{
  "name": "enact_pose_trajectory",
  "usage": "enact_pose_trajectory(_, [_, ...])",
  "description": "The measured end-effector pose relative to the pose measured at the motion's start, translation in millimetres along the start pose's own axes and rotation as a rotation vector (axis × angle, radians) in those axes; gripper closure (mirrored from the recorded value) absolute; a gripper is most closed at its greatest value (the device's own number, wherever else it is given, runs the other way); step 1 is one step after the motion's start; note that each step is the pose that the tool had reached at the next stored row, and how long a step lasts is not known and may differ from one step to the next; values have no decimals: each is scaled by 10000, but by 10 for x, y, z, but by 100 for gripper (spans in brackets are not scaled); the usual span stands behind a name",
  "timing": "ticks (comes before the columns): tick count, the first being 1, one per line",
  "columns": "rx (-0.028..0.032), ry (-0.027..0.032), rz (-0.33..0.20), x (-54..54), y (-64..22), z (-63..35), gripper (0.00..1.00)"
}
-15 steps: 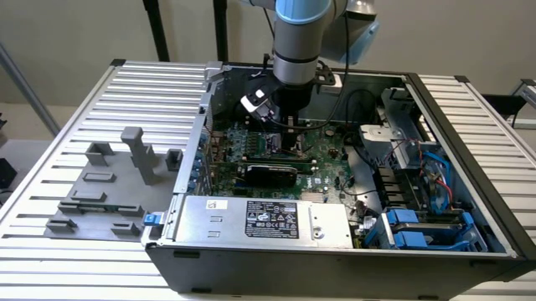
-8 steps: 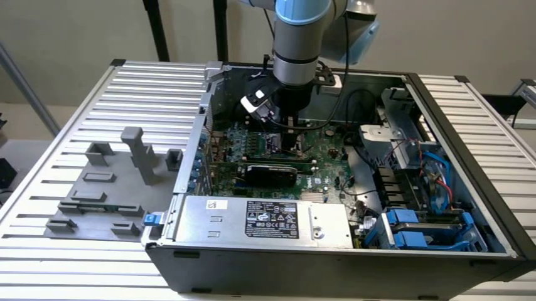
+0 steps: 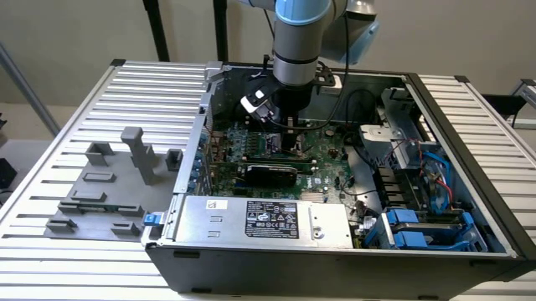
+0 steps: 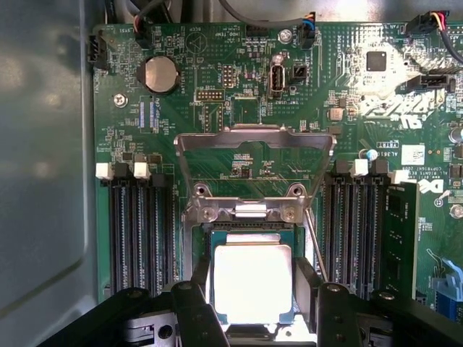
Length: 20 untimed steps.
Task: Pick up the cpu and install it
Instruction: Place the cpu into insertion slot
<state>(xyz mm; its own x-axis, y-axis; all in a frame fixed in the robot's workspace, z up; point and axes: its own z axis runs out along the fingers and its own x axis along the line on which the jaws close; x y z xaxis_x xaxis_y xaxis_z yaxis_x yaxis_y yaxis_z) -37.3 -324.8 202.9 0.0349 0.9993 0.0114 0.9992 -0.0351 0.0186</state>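
The cpu [image 4: 252, 283], a small square chip with a bright silvery top, sits between my gripper's [image 4: 252, 269] two black fingers, which press against its two opposite sides. It hangs level right over the motherboard's socket [image 4: 249, 236], and I cannot tell whether it touches it. The socket's metal load frame [image 4: 253, 132] is flipped open and stands up tilted above the green board. In the exterior view my gripper [image 3: 283, 135] reaches straight down into the open computer case [image 3: 335, 260], over the middle of the motherboard [image 3: 322, 160].
Black memory slots [image 4: 141, 231] [image 4: 354, 231] flank the socket closely on both sides. A silver power supply [image 3: 263, 219] fills the case's near side, and blue drive bays [image 3: 423, 229] stand at the exterior view's right. Grey fixture blocks [image 3: 109, 188] stand on the slatted table at its left.
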Motion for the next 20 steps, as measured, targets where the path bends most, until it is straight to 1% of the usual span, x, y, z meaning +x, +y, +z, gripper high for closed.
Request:
enact_pose_trajectory(2, [-6, -1, 29, 0, -3, 1, 45])
enact_pose_trajectory(5, [-35, 0, 55, 1, -9, 3, 45])
enact_pose_trajectory(11, [-118, 3, 62, 5, -15, 12, 45])
enact_pose_trajectory(16, [-146, 7, 63, 10, -28, 20, 45])
enact_pose_trajectory(20, [-154, 7, 67, 24, -38, 27, 45])
